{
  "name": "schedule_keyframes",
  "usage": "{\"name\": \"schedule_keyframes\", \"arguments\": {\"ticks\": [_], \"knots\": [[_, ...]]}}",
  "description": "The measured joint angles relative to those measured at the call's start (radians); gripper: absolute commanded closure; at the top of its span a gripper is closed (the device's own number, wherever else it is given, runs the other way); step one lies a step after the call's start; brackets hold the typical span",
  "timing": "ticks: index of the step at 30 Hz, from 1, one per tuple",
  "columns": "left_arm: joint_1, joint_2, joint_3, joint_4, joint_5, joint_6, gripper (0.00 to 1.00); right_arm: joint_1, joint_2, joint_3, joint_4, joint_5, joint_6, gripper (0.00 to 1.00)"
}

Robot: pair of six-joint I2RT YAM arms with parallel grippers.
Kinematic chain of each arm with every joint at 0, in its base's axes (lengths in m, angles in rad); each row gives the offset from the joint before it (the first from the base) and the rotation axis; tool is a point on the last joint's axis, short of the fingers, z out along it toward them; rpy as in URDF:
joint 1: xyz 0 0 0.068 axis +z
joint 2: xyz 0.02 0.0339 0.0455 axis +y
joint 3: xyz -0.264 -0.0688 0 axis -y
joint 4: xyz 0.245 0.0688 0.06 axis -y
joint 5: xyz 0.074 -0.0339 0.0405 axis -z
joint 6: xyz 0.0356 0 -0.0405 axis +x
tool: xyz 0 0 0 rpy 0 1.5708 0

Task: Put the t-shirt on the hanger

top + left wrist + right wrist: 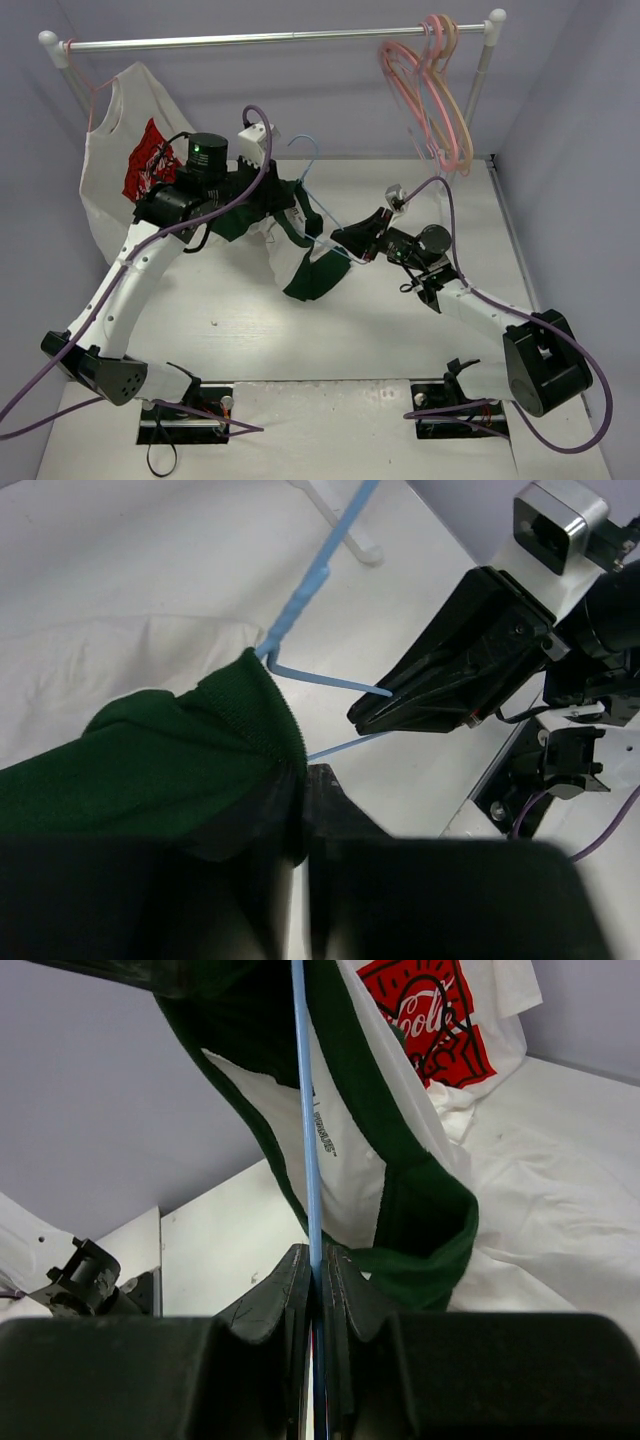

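The t-shirt [308, 268], white with a dark green collar and sleeves, hangs bunched above the table between the two arms. My left gripper [276, 206] is shut on its green collar [190, 755]; its point in the left wrist view [300, 815] is dark and half buried in cloth. The light-blue wire hanger [310, 190] stands with its hook up, one arm running under the collar [300, 595]. My right gripper [345, 240] is shut on the hanger's wire [310, 1160], clamped between its fingertips [320, 1265]. The collar loops round the wire [420, 1210].
A white shirt with a red graphic [130, 170] hangs at the left end of the rail [270, 40] and drapes onto the table [430, 1020]. Pink and peach hangers [430, 90] hang at the rail's right end. Walls close in the table at both sides.
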Motion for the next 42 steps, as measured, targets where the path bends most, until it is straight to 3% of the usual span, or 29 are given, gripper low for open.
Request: {"name": "schedule_keyframes", "arguments": {"ticks": [2,6,14,19,25,34,42], "knots": [[-0.006,0.000,0.000,-0.003,-0.001,0.003,0.55,0.000,0.013,0.002,0.010,0.000,0.009,1.00],[-0.010,0.000,0.000,-0.032,-0.026,0.013,0.39,-0.001,0.022,0.002,0.014,0.000,0.006,1.00],[0.007,0.005,0.073,-0.114,-0.196,0.104,0.36,-0.001,0.022,0.010,0.016,-0.008,-0.006,1.00],[0.100,0.008,0.080,-0.127,-0.222,0.171,0.33,-0.002,0.023,0.022,0.017,-0.037,-0.008,1.00],[0.187,0.046,0.101,-0.134,-0.179,0.257,0.29,-0.008,0.023,0.034,0.021,-0.087,-0.003,1.00],[0.192,0.153,0.249,-0.140,-0.038,0.372,0.29,-0.013,0.023,0.043,0.020,-0.136,-0.005,1.00],[0.203,0.181,0.267,-0.186,0.143,0.479,0.29,-0.023,0.023,0.092,-0.048,-0.203,-0.051,1.00]]}}
